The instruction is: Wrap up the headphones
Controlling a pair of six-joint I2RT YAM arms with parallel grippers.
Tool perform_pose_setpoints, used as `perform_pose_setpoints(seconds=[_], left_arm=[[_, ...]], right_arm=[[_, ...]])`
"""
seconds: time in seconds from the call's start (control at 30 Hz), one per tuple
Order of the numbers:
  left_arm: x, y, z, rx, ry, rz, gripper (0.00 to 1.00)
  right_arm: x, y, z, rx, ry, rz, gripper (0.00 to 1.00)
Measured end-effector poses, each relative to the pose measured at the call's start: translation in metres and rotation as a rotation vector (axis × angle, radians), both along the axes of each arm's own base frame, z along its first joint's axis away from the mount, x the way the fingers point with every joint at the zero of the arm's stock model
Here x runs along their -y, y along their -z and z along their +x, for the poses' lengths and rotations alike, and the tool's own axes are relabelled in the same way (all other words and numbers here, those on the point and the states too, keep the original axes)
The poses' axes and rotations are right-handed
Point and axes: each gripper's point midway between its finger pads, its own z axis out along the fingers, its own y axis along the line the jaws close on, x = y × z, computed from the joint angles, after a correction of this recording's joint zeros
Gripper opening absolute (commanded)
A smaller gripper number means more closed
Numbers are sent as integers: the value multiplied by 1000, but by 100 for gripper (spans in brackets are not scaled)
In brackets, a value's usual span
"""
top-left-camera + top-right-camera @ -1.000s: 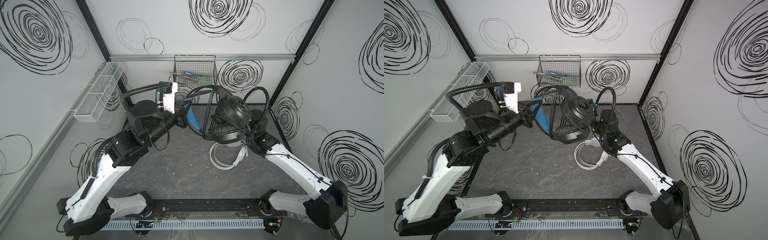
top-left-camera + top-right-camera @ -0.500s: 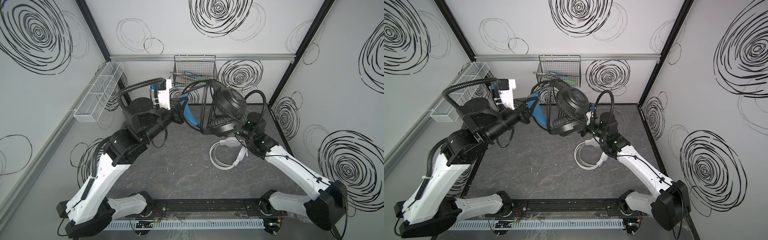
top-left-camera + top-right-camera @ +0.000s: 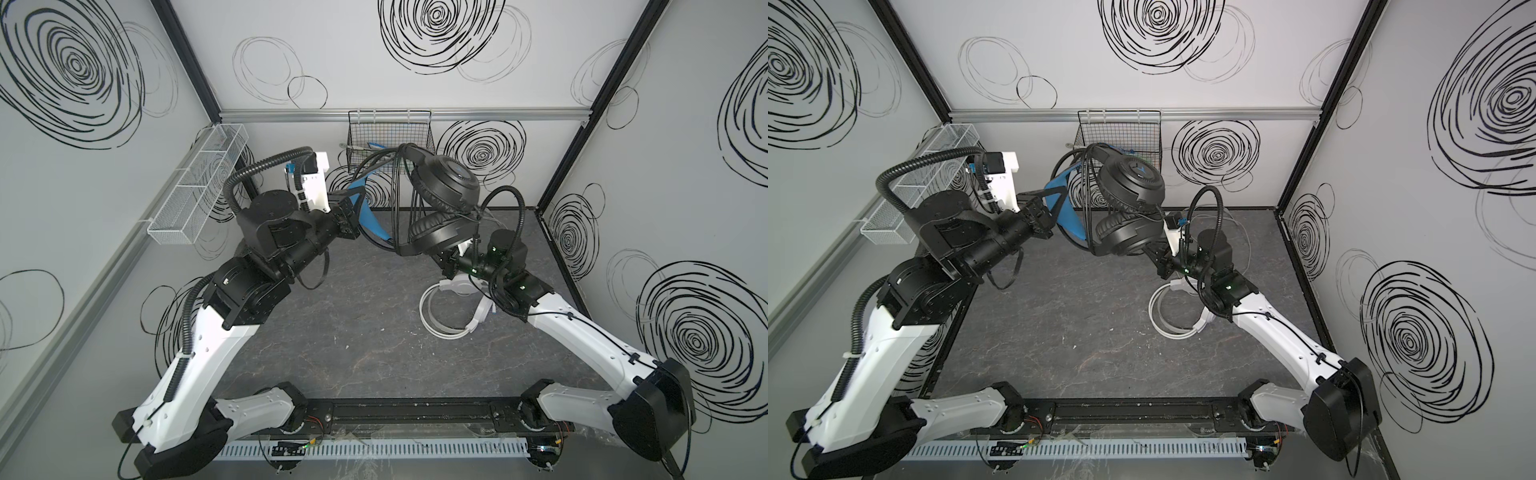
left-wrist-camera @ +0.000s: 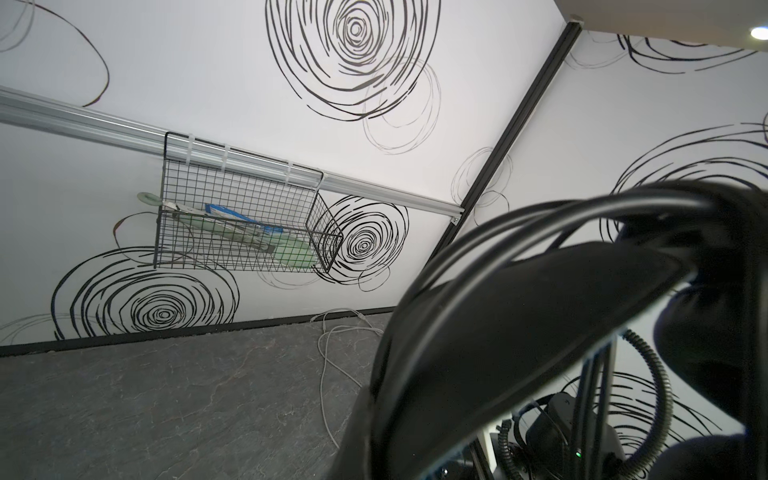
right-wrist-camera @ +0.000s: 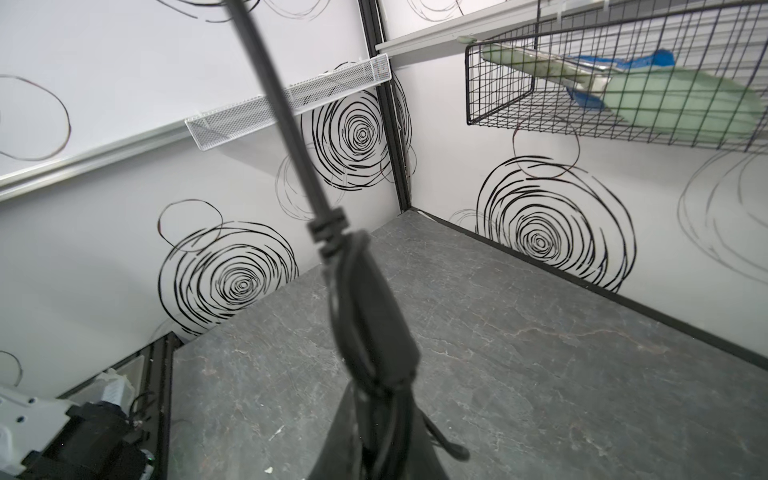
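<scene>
The black over-ear headset (image 3: 446,183) with blue headband lining is held in the air above the rear of the dark grey stone-patterned tabletop (image 3: 353,324), between the two arms, with its two ear cups stacked one above the other in both top views. The left end effector (image 3: 352,212) is closed on the headband from the left side. The left wrist view shows the black band close to the lens. Several turns of the thin black cable (image 3: 398,195) run over the headband and down past the ear cups. The right end effector (image 3: 1156,255) sits just beneath the lower ear cup and is closed. In the right wrist view the thin black cable, with a ribbed strain relief, leads out from between its jaws. The white headset (image 3: 446,322) lies flat on the tabletop, partly under the right arm. Its white cable (image 4: 328,361) lies loose along the rear wall. A black wire basket (image 3: 388,133) hangs on the back wall, and a white mesh tray (image 3: 199,183) hangs on the left wall.
</scene>
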Motion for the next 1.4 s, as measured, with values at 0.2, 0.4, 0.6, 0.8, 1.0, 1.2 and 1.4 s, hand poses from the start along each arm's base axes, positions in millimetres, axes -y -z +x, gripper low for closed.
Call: perform_pose_setpoints(seconds=[0.2,0.4,0.6,0.8,1.0,1.2,1.4], left_arm=[[-7,5,11,-43,-43,-46,0],[-21,17,26,-93,-126,-76,0],[-30,43,48,-151,-226,-56,0],[-45,82,68,-204,-364,18,0],[-65,136,84,-265,-490,174,0],[-76,176,85,-308,-533,325,0],[-84,183,84,-289,-560,413,0]], right_arm=[[-5,1,-5,0,-16,-5,0],[-16,12,-17,8,-44,-60,0],[-42,27,-49,39,-112,-170,0],[-61,29,-77,103,-158,-267,0],[-72,13,-97,185,-169,-353,0],[-73,-2,-97,239,-130,-434,0],[-80,-4,-82,254,-90,-534,0]])
